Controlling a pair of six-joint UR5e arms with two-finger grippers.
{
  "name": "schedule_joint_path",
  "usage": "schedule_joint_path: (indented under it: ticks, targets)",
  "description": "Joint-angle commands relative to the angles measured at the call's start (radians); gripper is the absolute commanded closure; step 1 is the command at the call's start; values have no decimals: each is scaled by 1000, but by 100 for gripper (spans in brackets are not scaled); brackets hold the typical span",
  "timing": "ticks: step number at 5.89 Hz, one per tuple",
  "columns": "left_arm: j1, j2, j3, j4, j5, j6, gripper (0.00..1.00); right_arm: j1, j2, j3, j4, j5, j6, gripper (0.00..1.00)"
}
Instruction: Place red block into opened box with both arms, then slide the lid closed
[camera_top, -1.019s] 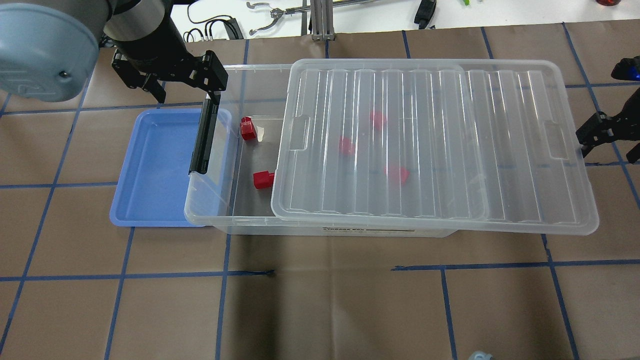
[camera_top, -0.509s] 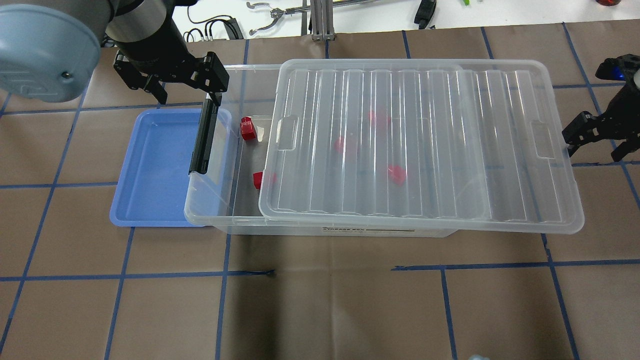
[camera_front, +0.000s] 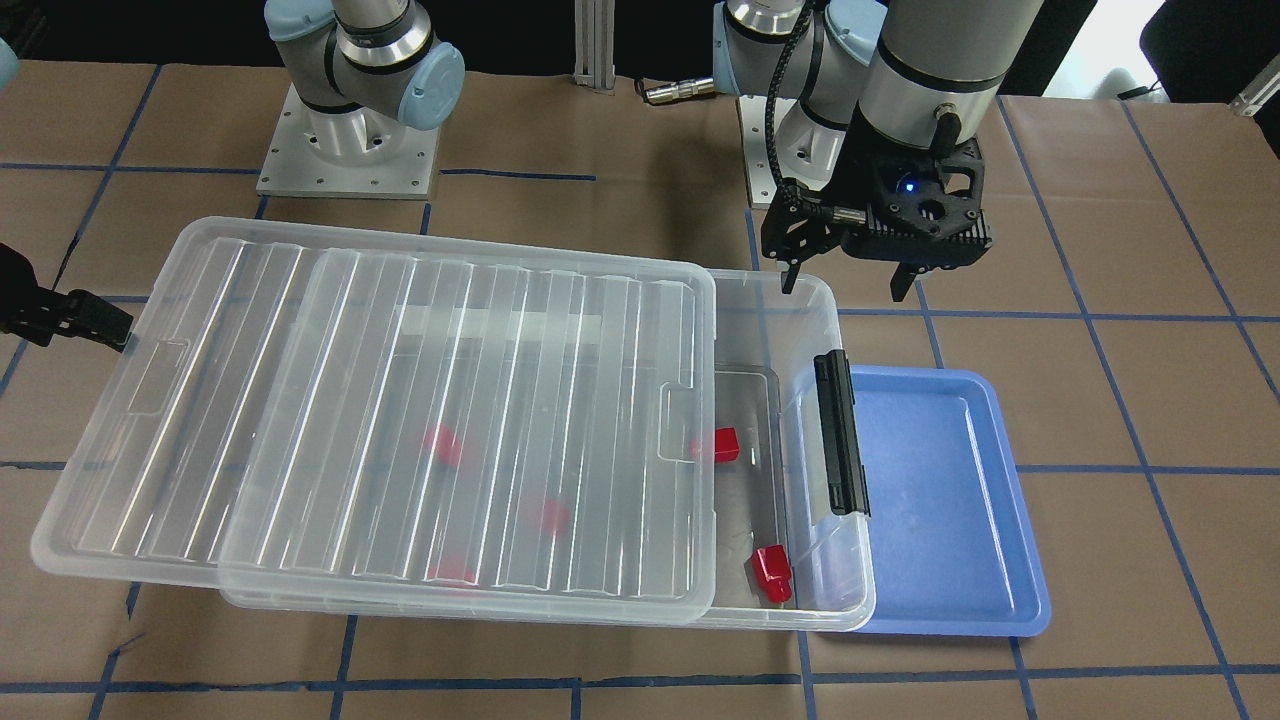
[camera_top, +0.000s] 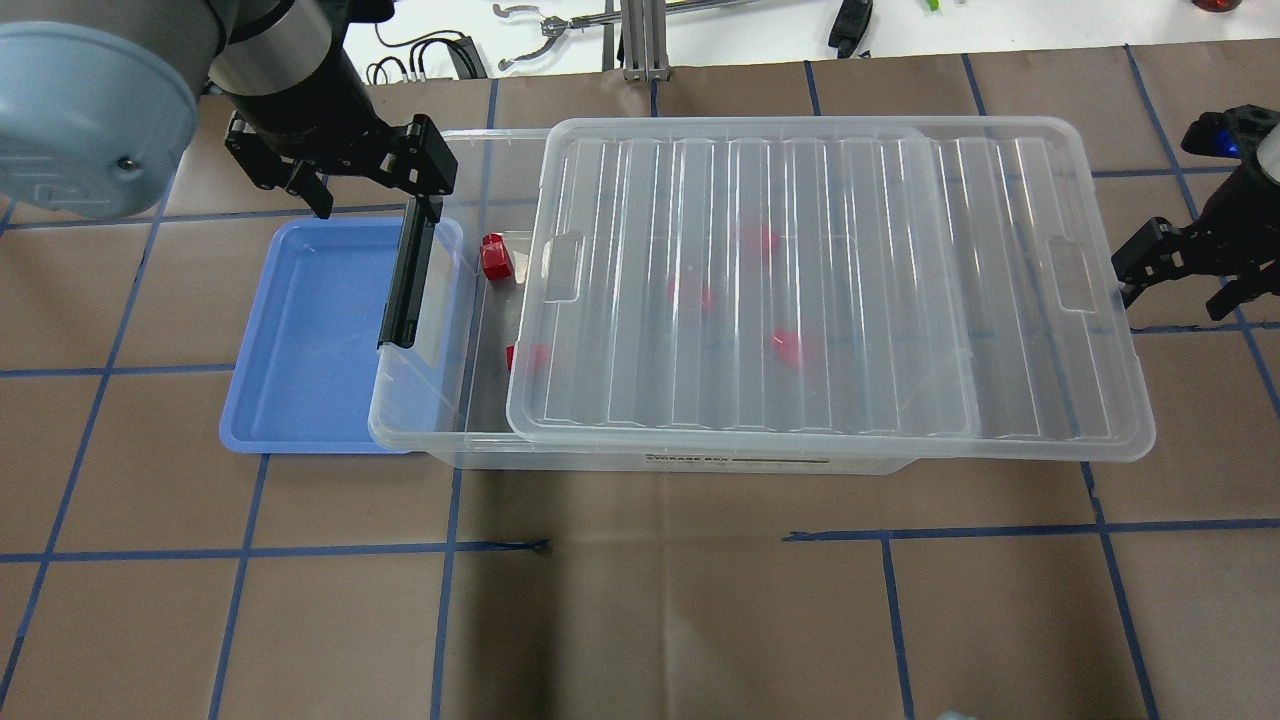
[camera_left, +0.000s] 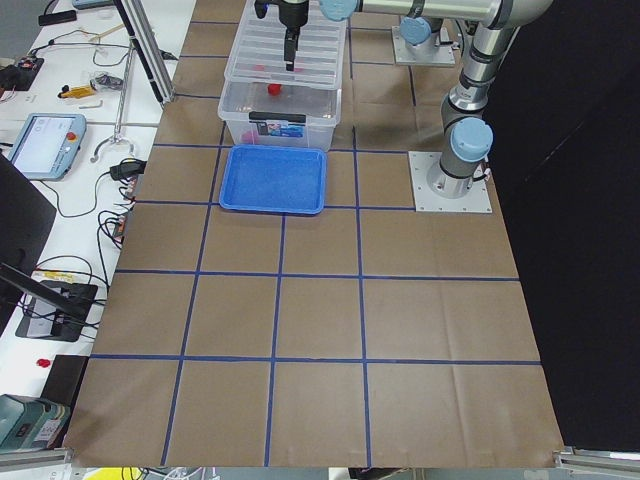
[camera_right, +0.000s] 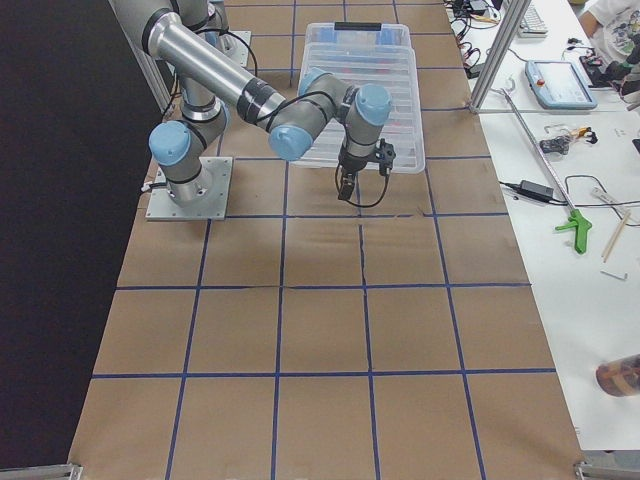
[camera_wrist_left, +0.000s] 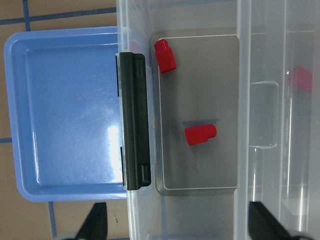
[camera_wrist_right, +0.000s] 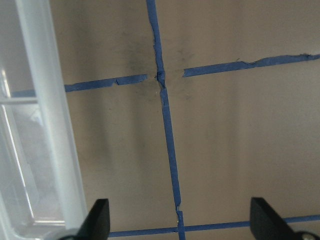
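Both spread, empty: my right gripper (camera_top: 1177, 283) butts the lid (camera_top: 830, 280) to push; left gripper (camera_top: 375, 195), upper left, probably steadies the box (camera_top: 415, 405).

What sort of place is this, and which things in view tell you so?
Probably a robotics lab workcell. The left arm and right arm are bolted to a table papered brown and gridded with blue tape, and a side bench holds a touchscreen pendant and a grabber tool.
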Motion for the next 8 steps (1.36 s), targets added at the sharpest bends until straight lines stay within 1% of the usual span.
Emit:
schedule_joint_path:
  ticks: [1, 4, 5, 6, 8]
  targets:
    - [2, 2, 26, -3, -2, 0, 1, 46, -2, 0, 0, 6, 41, 0]
    - [-1, 9, 25, 5, -1, -11, 1, 54, -16, 27, 0, 21, 58, 0]
    - [-1, 13, 9, 0, -23, -8, 1, 70, -19, 31, 0, 30, 78, 0]
    - [3, 5, 15, 5, -101, -5, 1, 74, -29, 32, 0, 30, 98, 0]
    - [0, 13, 0, 13, -103, -9, 1, 119, -30, 41, 0, 43, 131, 0]
